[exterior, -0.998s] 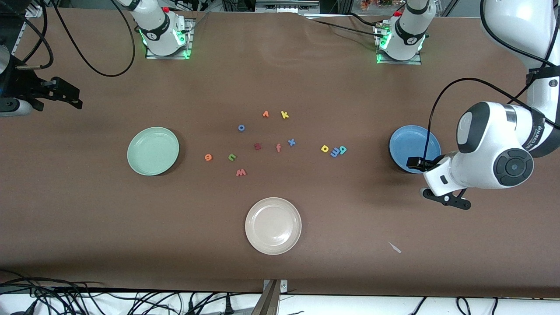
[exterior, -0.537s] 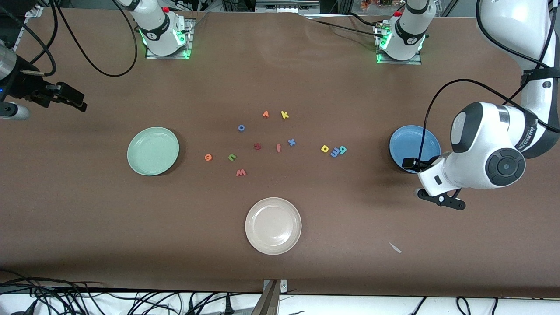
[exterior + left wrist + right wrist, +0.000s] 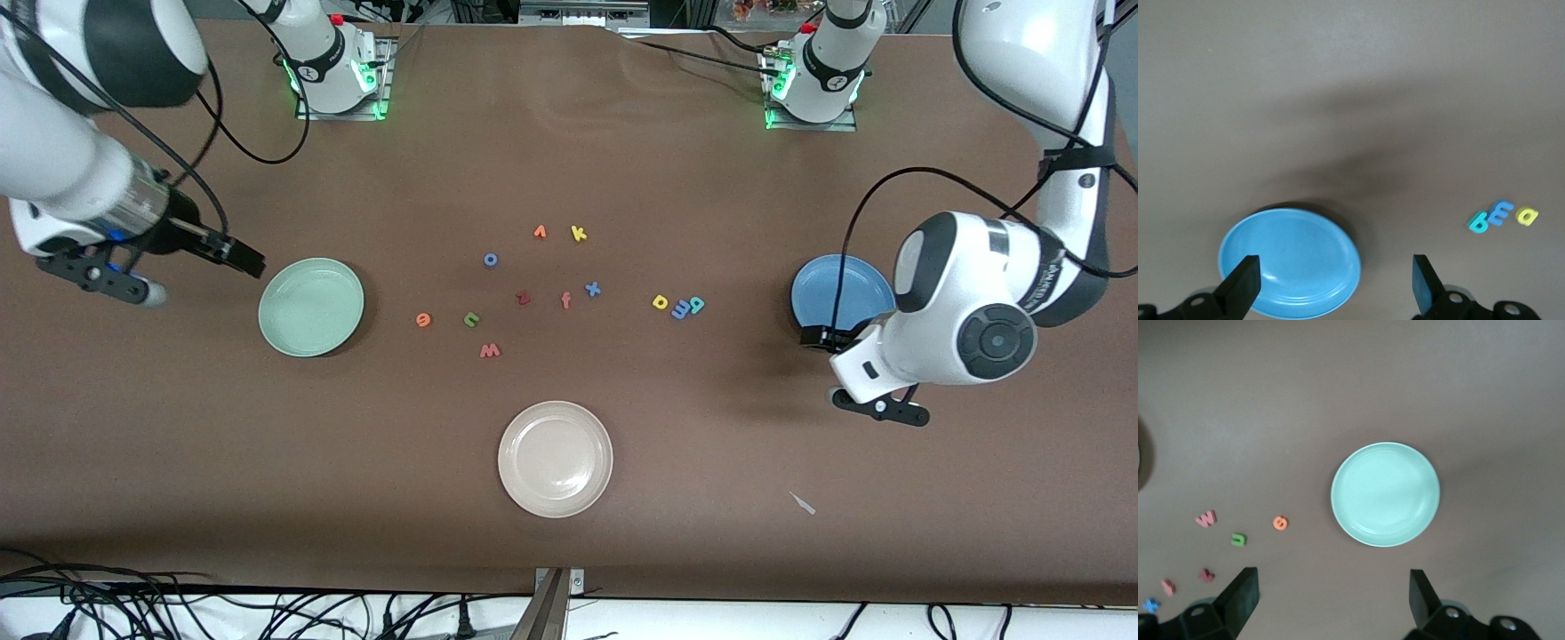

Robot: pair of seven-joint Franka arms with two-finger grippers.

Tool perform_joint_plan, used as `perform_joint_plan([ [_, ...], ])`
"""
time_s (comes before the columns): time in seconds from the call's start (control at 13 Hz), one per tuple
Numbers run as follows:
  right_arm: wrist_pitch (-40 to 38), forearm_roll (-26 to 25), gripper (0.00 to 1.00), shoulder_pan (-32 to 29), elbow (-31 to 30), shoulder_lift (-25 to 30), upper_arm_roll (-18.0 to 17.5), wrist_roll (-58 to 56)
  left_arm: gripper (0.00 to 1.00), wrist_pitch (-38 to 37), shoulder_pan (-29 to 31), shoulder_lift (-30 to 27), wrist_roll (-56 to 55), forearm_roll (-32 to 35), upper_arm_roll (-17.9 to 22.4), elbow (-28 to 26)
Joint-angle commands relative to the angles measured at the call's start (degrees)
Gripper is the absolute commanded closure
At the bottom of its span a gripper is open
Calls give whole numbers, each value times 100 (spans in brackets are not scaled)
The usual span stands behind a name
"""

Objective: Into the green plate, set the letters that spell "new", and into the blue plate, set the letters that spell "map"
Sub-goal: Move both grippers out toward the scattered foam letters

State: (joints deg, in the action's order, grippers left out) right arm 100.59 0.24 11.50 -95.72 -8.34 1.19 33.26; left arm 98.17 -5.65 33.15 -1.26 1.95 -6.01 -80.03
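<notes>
The pale green plate (image 3: 311,307) (image 3: 1385,493) lies toward the right arm's end of the table, with nothing on it. Beside it, toward the middle, lie the orange e (image 3: 423,319) (image 3: 1280,523), green n (image 3: 471,319) (image 3: 1239,539) and salmon w (image 3: 490,350) (image 3: 1206,518). The blue plate (image 3: 840,289) (image 3: 1290,263) lies bare toward the left arm's end. Close together beside it are the yellow letter (image 3: 660,302) (image 3: 1526,215), periwinkle m (image 3: 680,308) (image 3: 1501,213) and teal letter (image 3: 696,305) (image 3: 1478,222). My left gripper (image 3: 813,338) (image 3: 1336,283) hangs open over the blue plate's rim. My right gripper (image 3: 244,258) (image 3: 1331,593) hangs open beside the green plate.
A beige plate (image 3: 556,458) sits nearer the front camera. Other letters lie mid-table: dark red z (image 3: 523,298), salmon f (image 3: 565,300), blue x (image 3: 592,289), blue o (image 3: 490,260), an orange one (image 3: 540,232), yellow k (image 3: 578,233). A paper scrap (image 3: 803,503) lies near the front edge.
The right arm has swung in from the table's end to the green plate's edge. The left arm has shifted slightly toward the middle over the blue plate. No letter has moved.
</notes>
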Motion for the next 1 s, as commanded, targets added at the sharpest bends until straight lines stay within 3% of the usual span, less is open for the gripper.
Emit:
perform_joint_plan([
  [0.0,494,73,0,273,-122,-272,31,811,0,88,-234,139,-548,16,12,40],
  [0.31,1399,20,0,836,-122,-983,31,2734,0,281,-472,271,-1349,-493,12,14],
  [0.54,2287,-33,1,1065,-87,-1528,40,3571,0,290,-708,342,-1832,-608,3,-22],
  [0.92,2579,55,1,1425,63,-2267,31,5161,0,369,-824,517,-2018,-731,3,-4],
])
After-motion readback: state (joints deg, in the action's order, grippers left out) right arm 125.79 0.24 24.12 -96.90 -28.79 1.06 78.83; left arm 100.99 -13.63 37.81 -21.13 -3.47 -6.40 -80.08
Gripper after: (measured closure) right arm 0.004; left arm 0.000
